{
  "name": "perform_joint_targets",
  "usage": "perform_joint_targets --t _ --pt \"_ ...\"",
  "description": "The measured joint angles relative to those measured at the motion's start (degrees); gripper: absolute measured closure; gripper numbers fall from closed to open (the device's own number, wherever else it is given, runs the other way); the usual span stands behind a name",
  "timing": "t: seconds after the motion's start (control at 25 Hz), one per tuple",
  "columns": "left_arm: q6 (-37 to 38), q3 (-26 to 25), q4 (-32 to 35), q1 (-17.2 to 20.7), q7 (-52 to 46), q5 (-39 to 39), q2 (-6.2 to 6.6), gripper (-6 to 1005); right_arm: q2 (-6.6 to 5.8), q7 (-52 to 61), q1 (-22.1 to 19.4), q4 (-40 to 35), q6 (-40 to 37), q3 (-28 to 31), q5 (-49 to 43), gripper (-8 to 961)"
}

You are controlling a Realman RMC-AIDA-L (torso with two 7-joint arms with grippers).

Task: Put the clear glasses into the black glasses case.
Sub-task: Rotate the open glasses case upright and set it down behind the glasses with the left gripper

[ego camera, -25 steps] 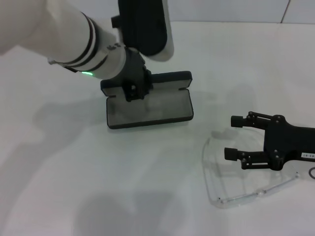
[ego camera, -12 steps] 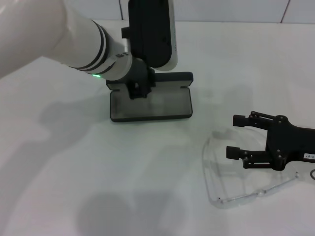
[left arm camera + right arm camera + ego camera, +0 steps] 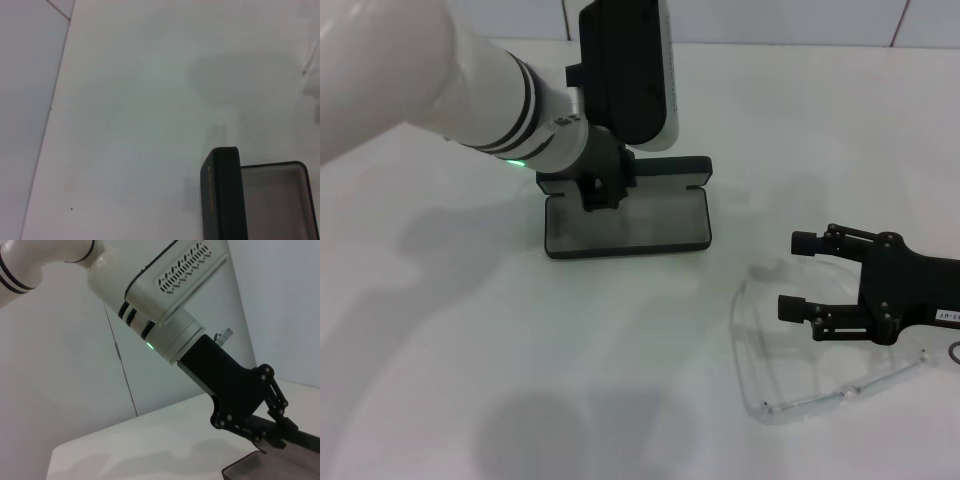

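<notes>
My left arm hides the black glasses case (image 3: pixel 650 232) rear-left corner; I can't read the left gripper (image 3: pixel 603 190) jaws.

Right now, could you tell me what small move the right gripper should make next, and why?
Probably lower the right gripper and close on the clear glasses: it hovers open above them, they lie on the table, and the black glasses case is open under the left gripper.
</notes>
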Motion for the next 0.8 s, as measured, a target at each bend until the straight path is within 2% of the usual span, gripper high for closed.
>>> perform_joint_targets --t 0.48,0.68,0.8 --pt "-0.92 0.39 0.04 0.68 -0.18 -1.10 0.00 780 -0.04 0.00 -0.13 -0.06 -0.67 0.04 0.57 81" --pt "-1.76 0.39 0.32 1.38 -0.26 -0.86 0.00 692 -0.07 0.00 -0.34 -0.05 -0.71 0.06 0.60 81" --pt "-2.08 0.22 2.74 2.97 -0.40 -1.60 0.00 686 -0.09 0.00 -0.36 -0.04 -0.74 0.05 0.62 81"
